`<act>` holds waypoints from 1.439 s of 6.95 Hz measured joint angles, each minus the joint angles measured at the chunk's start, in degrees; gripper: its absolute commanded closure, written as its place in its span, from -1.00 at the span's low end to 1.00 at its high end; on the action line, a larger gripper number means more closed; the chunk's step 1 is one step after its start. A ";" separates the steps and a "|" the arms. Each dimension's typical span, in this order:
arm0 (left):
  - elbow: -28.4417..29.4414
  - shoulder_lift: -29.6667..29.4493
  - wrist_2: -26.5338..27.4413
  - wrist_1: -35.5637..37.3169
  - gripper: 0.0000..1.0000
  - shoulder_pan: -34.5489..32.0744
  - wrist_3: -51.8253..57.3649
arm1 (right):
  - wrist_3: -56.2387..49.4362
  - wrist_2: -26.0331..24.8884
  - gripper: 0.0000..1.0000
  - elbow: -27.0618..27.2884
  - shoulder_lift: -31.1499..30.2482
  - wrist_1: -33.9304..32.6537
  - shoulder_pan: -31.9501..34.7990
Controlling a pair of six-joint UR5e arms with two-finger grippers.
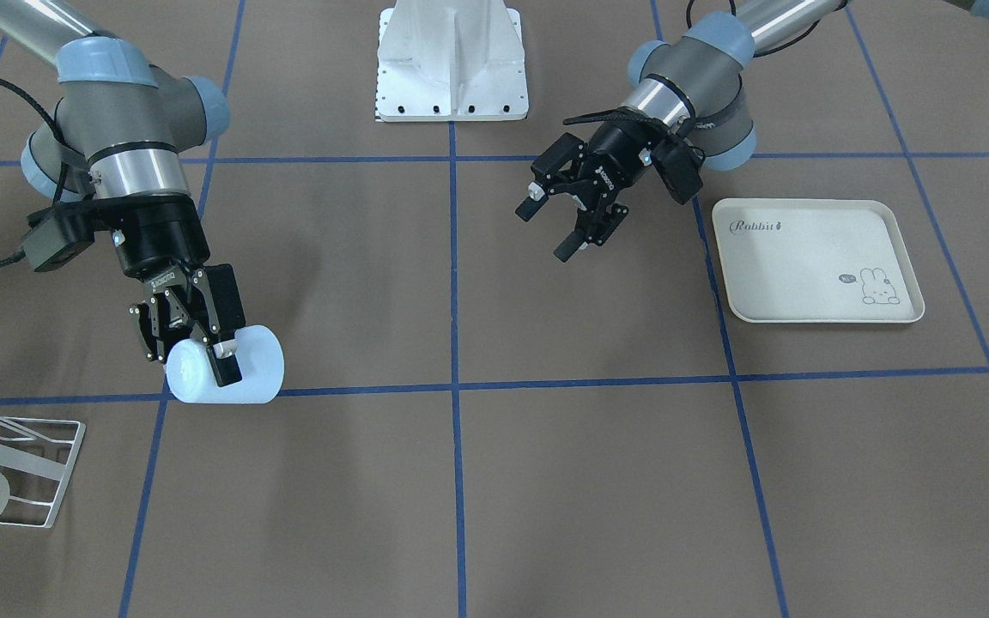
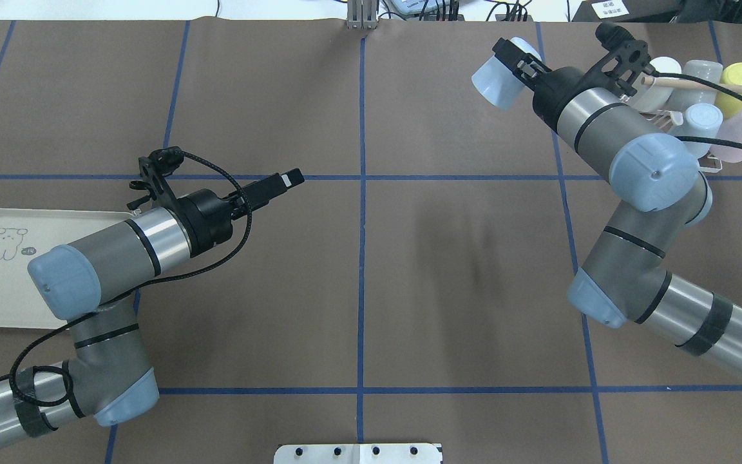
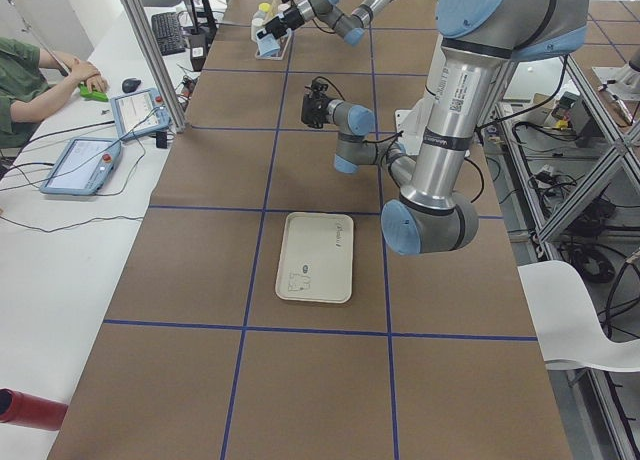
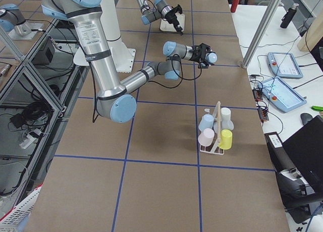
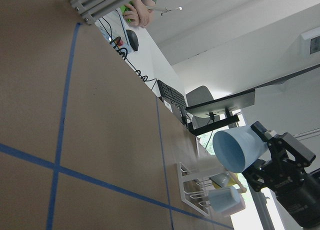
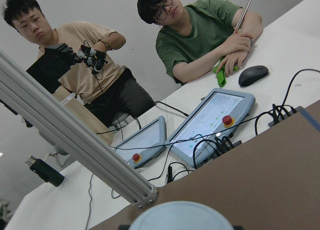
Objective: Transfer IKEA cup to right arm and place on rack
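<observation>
A pale blue IKEA cup (image 1: 245, 369) lies on its side in the air, with my right gripper (image 1: 194, 360) shut on its base end. From overhead the same cup (image 2: 496, 80) hangs a short way left of the rack (image 2: 674, 116), apart from it. The white wire rack (image 1: 31, 468) with a wooden dowel stands at the table's far right corner and holds several cups. My left gripper (image 1: 546, 232) hovers open and empty near the table's middle, pointing toward the right arm. The left wrist view shows the cup (image 5: 240, 147) from its open mouth, above the rack (image 5: 192, 190).
A cream rabbit-print tray (image 1: 812, 257) lies beside the left arm. The robot's white base plate (image 1: 452, 60) sits at the near middle edge. Two people sit at a side desk (image 6: 280, 50) with tablets, beyond an aluminium post (image 6: 75, 140).
</observation>
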 measured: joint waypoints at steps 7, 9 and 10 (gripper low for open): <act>-15.33 10.12 -13.23 35.32 -1.00 -12.12 14.60 | -20.52 -18.54 1.00 6.59 -11.25 -17.45 3.92; -20.00 10.24 -16.78 43.91 -1.00 -14.65 18.01 | -21.41 -19.30 1.00 9.21 -15.28 -19.77 3.89; -20.66 10.27 -17.14 44.95 -1.00 -14.90 18.63 | -21.46 -19.22 1.00 9.24 -16.12 -20.37 3.80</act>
